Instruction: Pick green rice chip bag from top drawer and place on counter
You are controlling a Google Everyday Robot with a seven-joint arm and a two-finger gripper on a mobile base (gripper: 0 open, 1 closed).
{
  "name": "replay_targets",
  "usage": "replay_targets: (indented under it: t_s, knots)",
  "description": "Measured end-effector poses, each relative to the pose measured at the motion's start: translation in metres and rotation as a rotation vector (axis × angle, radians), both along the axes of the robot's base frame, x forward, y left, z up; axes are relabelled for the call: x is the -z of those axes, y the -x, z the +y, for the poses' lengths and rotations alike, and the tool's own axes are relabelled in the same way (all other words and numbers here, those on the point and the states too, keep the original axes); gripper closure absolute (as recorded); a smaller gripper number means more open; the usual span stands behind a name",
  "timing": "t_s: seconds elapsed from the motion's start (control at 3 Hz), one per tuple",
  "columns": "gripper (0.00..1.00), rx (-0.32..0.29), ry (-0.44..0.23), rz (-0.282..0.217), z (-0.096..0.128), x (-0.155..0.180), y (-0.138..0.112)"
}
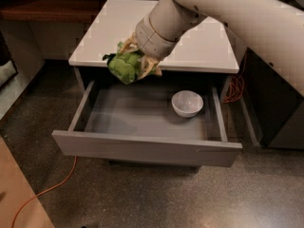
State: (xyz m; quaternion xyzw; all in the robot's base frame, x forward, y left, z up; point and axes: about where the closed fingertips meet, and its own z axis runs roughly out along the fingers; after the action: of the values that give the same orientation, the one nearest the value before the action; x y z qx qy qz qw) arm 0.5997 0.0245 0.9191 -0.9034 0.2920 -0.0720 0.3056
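Observation:
My gripper [130, 63] is shut on the green rice chip bag [122, 66] and holds it in the air over the front edge of the counter [109, 27], above the back left of the open top drawer [142, 146]. The bag is crumpled between the tan fingers [148, 68]. The big white arm comes in from the upper right and covers part of the counter.
A white bowl [187, 103] sits in the drawer at the right. A dark brown wooden shelf [42, 6] runs behind at the left. An orange cable [47, 189] lies on the speckled floor at the left, another [233, 87] right of the cabinet.

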Motion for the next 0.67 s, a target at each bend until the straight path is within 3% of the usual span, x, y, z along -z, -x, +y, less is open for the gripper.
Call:
replay_targets:
  t_s: [0.33,0.67]
  knots:
    - [1.0,0.022,0.012,-0.032,0.0,-0.02,-0.013]
    - [1.0,0.112,0.035,-0.068,-0.005,-0.03,-0.066]
